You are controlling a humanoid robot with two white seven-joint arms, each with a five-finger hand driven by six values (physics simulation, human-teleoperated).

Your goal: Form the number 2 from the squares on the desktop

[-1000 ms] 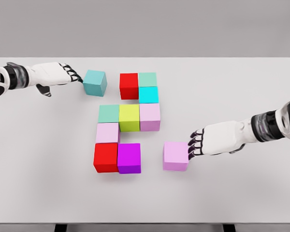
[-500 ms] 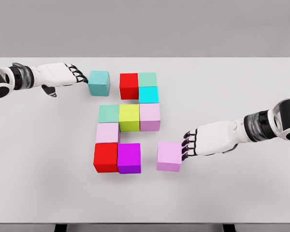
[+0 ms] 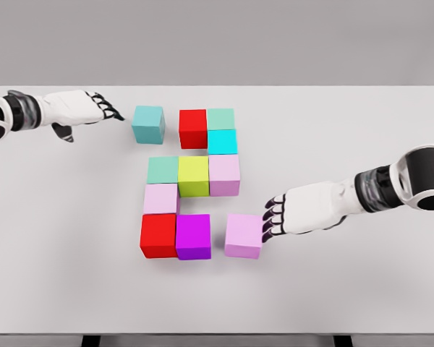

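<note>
- While the right hand (image 3: 298, 215) rests low on the white table (image 3: 362, 130), its dark fingertips (image 3: 270, 217) sit together, slightly curled, against the right face of a pink cube (image 3: 244, 236), pushing rather than pinching
- that pink cube sits in the bottom row, near the magenta cube (image 3: 193, 236) with a narrow gap between them
- the magenta cube touches a red cube (image 3: 158, 236) on its left
- above them a pale pink cube (image 3: 161, 198) stands over the red one, and the middle row reads green cube (image 3: 163, 170), yellow-green cube (image 3: 194, 176), lilac cube (image 3: 225, 175)
- a cyan cube (image 3: 222, 142) tops the lilac one, with a mint cube (image 3: 220, 118) and a second red cube (image 3: 193, 128) forming the upper row
- a teal cube (image 3: 148, 123) sits apart, left of the upper red cube
- the left hand (image 3: 78, 108) lies beside the teal cube, fingers extended and close together, tips just short of it, holding nothing
</note>
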